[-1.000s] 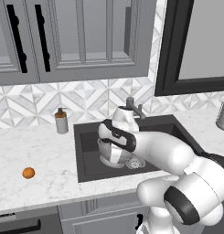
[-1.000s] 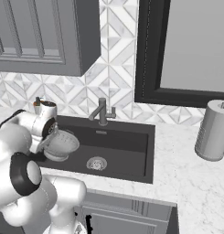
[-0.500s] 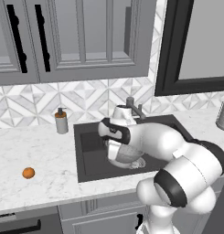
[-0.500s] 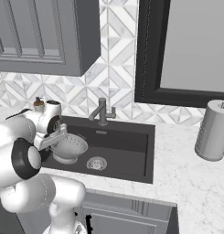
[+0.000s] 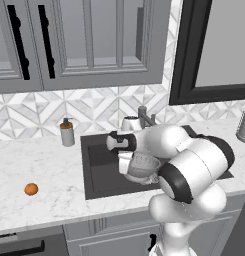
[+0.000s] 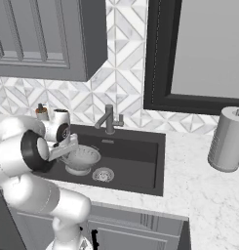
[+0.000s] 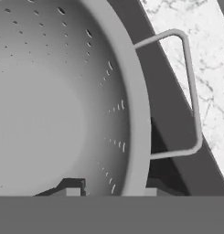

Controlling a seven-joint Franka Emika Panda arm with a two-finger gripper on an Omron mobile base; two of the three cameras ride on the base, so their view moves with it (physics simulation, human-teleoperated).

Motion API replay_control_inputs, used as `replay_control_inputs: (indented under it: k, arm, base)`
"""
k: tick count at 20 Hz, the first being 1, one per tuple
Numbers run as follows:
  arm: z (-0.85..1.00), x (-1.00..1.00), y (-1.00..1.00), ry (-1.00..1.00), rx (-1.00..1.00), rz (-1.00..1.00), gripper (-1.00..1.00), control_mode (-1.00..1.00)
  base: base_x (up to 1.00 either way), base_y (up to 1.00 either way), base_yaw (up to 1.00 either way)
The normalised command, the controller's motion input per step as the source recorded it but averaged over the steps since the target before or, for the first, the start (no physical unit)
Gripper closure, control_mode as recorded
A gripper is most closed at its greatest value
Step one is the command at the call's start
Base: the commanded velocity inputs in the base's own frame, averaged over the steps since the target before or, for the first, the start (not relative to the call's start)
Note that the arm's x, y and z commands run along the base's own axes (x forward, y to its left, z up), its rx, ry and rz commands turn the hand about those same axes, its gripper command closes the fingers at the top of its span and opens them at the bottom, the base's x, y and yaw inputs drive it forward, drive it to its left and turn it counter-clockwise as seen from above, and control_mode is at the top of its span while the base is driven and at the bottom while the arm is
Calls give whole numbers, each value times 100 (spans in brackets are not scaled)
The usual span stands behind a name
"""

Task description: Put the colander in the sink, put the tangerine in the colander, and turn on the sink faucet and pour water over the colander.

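Note:
The silvery perforated colander (image 5: 144,167) (image 6: 82,157) sits low inside the dark sink (image 5: 101,172) (image 6: 138,158), just left of the round drain (image 6: 103,174). My gripper (image 5: 125,161) (image 6: 66,149) (image 7: 112,188) is shut on the colander's rim. In the hand view one fingertip is inside the bowl (image 7: 54,100) and the other outside, beside a wire side handle (image 7: 192,91). The tangerine (image 5: 31,189) lies on the marble counter far left of the sink. The dark faucet (image 5: 143,116) (image 6: 109,119) stands behind the basin, with no water running.
A grey-and-brown soap dispenser (image 5: 67,133) (image 6: 41,111) stands at the sink's back left corner. A grey cylinder (image 6: 227,139) (image 5: 244,122) stands on the counter to the right. Grey cabinets hang above, and a dark window frame is up and to the right of the faucet.
The arm has carried the colander from the sink's left edge further in towards the drain and lower in the basin. The tangerine has not moved.

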Motion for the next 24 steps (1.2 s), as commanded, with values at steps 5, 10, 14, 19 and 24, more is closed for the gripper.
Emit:
replay_control_inputs:
  k: [5, 10, 14, 19, 24]
  arm:
    - [-39, 35, 0, 0, -11, -11, 100, -100]
    - [-37, 17, 0, 0, -12, -16, 100, -100]
    - [-31, 13, -13, 0, -8, -19, 100, -100]
    - [-19, 23, -11, 0, -7, -18, 100, -100]
    - [-15, 48, -2, 0, -7, -17, 100, -100]
  base:
    - [0, 0, 0]
    - [0, 0, 0]
    - [0, 0, 0]
    - [0, 0, 0]
    - [0, 0, 0]
